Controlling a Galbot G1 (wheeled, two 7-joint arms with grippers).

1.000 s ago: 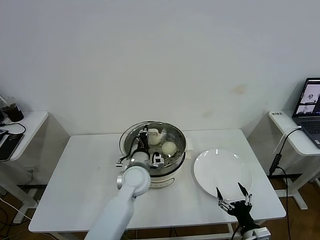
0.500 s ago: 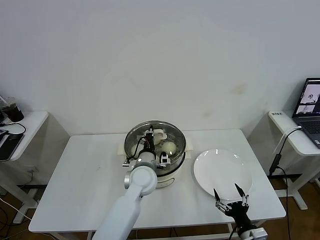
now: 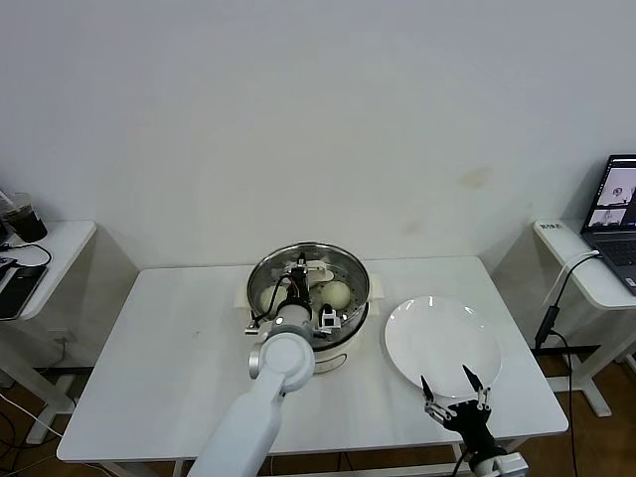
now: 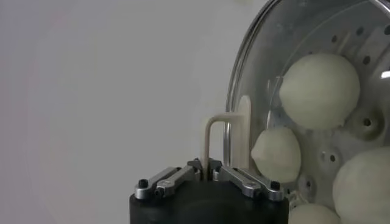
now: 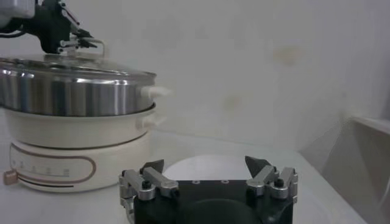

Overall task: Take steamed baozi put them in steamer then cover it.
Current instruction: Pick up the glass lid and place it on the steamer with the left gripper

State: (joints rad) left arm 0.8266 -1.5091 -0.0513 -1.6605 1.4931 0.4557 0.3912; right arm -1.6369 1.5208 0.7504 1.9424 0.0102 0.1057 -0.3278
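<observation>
While the right pincer point(image 3: 454, 394) idles spread, the left pincer point(image 4: 208, 170) pinches the cover point(image 4: 244, 131).

We see our right gripper point(image 5: 207, 170) with its fingers point(image 5: 152, 169) spread apart over the white plate point(image 5: 201, 165) on the table point(image 5: 61, 204). Beyond, our left gripper point(image 5: 76, 38) grips the cover point(image 5: 73, 64) resting on the steamer point(image 5: 76, 122).

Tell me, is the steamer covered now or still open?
Covered. The cover lies flat on the steamer rim, the left gripper shut on its handle; buns show beneath the glass.
</observation>
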